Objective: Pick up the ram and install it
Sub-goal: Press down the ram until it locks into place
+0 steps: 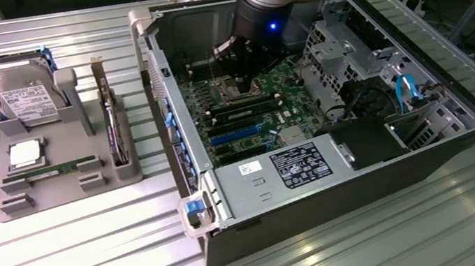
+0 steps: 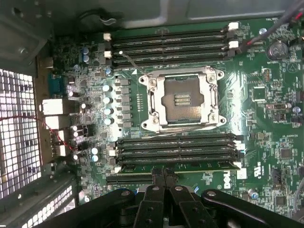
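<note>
**Fingers closed above the seated memory stick**

You have the gripper (image 2: 164,176) inside the open black computer case (image 1: 339,181), low over the green motherboard (image 2: 266,118). In the wrist view the two black fingers (image 2: 158,179) stand together, with nothing between them, and their tips are right at the ram (image 2: 178,166), the long thin green circuit-board stick. It lies in the slot nearest the fingers, in the bank of long black memory slots (image 2: 175,147) beside the square metal processor socket (image 2: 183,97). It looks level along its length, but you cannot tell from here if the white latches at its ends are fully locked.

A second green stick (image 1: 48,172) lies in the grey plastic holder tray (image 1: 67,190) on the ribbed metal table (image 1: 67,257), at the exterior view's left, near the silver hard drive (image 1: 20,98).

My judgement: the picking is done and you are in the last part of the installing, pressing or checking the seat. The next move asks for straight, even pressure along the stick and no sideways push, because the slot walls and small capacitors nearby are delicate.
</note>
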You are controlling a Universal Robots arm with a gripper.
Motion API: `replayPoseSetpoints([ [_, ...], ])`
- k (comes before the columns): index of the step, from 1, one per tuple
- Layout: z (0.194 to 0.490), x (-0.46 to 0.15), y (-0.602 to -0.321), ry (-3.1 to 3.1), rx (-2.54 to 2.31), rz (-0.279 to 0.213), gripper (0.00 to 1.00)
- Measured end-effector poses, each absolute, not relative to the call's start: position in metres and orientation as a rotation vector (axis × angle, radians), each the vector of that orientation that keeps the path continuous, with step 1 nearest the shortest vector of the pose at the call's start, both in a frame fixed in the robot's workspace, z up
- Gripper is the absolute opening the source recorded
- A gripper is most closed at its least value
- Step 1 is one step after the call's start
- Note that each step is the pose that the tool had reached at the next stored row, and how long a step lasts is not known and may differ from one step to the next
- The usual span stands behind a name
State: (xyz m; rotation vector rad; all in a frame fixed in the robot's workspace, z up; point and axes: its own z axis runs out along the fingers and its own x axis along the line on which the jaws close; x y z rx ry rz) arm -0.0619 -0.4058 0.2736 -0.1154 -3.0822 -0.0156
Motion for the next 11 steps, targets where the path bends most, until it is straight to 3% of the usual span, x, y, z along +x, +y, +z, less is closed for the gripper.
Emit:
replayPoseSetpoints([
  [11,0.2769,-0.0619,-0.4058,-3.128,-0.092,-0.016,0.11],
])
